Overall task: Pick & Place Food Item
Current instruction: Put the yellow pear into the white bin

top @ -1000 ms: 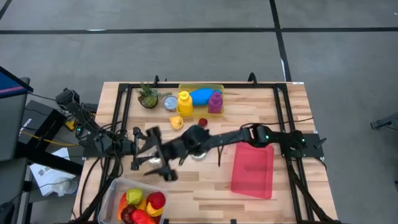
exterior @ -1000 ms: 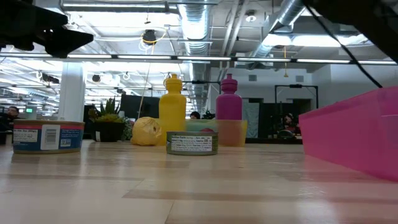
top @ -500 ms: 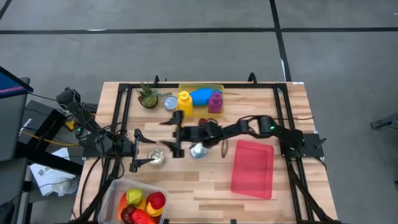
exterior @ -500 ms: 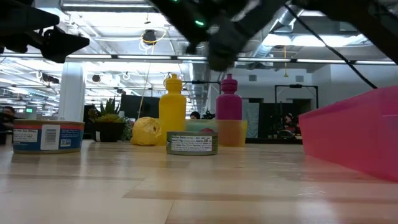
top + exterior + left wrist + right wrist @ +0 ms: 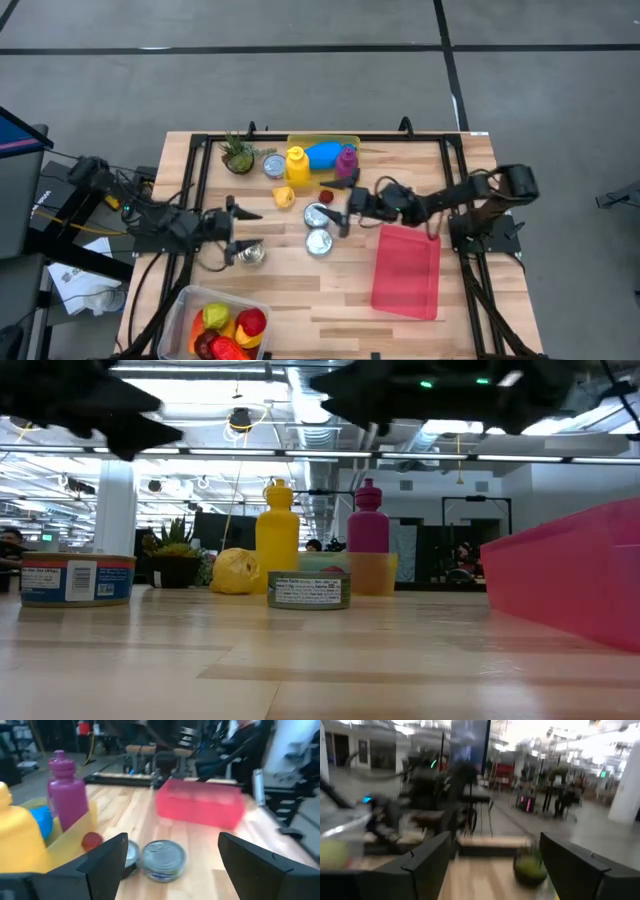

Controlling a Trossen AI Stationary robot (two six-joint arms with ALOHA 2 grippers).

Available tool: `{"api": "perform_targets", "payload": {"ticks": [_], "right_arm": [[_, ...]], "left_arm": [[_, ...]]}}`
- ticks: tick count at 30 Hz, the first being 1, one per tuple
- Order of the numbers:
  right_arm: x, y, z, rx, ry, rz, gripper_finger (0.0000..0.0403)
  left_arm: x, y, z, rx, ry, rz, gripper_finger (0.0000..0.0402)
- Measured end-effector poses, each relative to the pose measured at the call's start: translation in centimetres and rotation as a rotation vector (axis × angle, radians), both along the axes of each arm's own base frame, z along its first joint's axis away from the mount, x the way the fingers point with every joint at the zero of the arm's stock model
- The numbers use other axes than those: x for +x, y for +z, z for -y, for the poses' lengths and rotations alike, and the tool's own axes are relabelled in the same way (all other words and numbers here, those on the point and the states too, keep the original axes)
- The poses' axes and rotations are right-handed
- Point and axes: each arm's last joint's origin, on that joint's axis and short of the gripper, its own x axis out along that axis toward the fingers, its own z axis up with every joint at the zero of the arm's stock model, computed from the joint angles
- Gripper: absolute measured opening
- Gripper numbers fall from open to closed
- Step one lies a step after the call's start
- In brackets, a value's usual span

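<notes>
Three tin cans stand on their bases on the wooden table: one (image 5: pixel 250 254) just beside my left gripper (image 5: pixel 238 232), and two (image 5: pixel 318 215) (image 5: pixel 318 241) mid-table. My left gripper is open and level, with nothing between its fingers; its wrist view looks over the two middle cans (image 5: pixel 162 860). My right gripper (image 5: pixel 348 205) hovers open to the right of those cans, holding nothing. A yellow lemon-like item (image 5: pixel 284 196) and a small red item (image 5: pixel 326 197) lie behind the cans.
A pink bin (image 5: pixel 405 270) lies at the right. A clear container of colourful fruit (image 5: pixel 215 325) sits at the near left corner. At the far edge stand a yellow tray (image 5: pixel 322 143) with yellow and purple bottles, a small plant (image 5: pixel 238 155) and another can (image 5: pixel 274 166).
My right gripper has pulled back fast from over the left can toward the table's right edge, tipping up to about level, still open and holding nothing. The can stays where it stood. My left gripper has swung a little toward the table's middle.
</notes>
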Motion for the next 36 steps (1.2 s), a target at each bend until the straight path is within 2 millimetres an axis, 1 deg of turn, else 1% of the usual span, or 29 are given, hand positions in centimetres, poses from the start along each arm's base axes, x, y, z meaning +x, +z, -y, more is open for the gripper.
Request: {"api": "perform_targets", "payload": {"ticks": [3,5,9,14,17,21,24,27,30,33,36], "right_arm": [[-2.2,-0.8,-1.1,0.02,-0.005,-0.028,0.0291],[-3.4,-1.1,-1.7,0.025,-0.003,-0.038,0.0291],[-4.9,-2.1,-2.5,0.023,0.02,-0.072,0.0291],[-5.0,-2.8,-2.7,0.053,0.035,-0.13,0.0291],[-4.9,-3.5,-2.7,0.066,0.031,-0.185,0.0291],[-5.0,-4.0,-2.8,0.083,0.036,-0.24,0.0291],[-5.0,-4.2,-3.0,0.086,0.043,-0.251,0.0291],[-5.0,-4.2,-3.2,0.078,0.054,-0.254,0.0291],[-5.1,-4.3,-3.3,0.071,0.059,-0.268,0.0291],[-5.1,-4.4,-3.5,0.064,0.065,-0.282,0.0291],[-5.2,-4.5,-3.7,0.06,0.071,-0.288,0.0291]], "left_arm": [[1.8,0.4,-1.4,-0.023,0.021,-0.076,0.0303],[3.0,0.2,-2.5,-0.045,0.044,-0.131,0.0307],[5.5,0.0,-4.7,-0.067,0.115,-0.228,0.0316],[8.5,0.4,-7.3,-0.106,0.247,-0.266,0.0329],[10.2,1.0,-8.2,-0.114,0.266,-0.293,0.0332],[12.1,1.4,-9.1,-0.14,0.28,-0.482,0.0332],[13.0,2.0,-9.5,-0.168,0.327,-0.609,0.0333],[13.4,2.4,-9.7,-0.188,0.358,-0.701,0.0345],[13.7,2.5,-10.1,-0.208,0.393,-0.743,0.0368],[13.8,2.0,-10.7,-0.224,0.42,-0.78,0.0392],[13.8,1.5,-11.3,-0.252,0.436,-0.796,0.0395]]}}
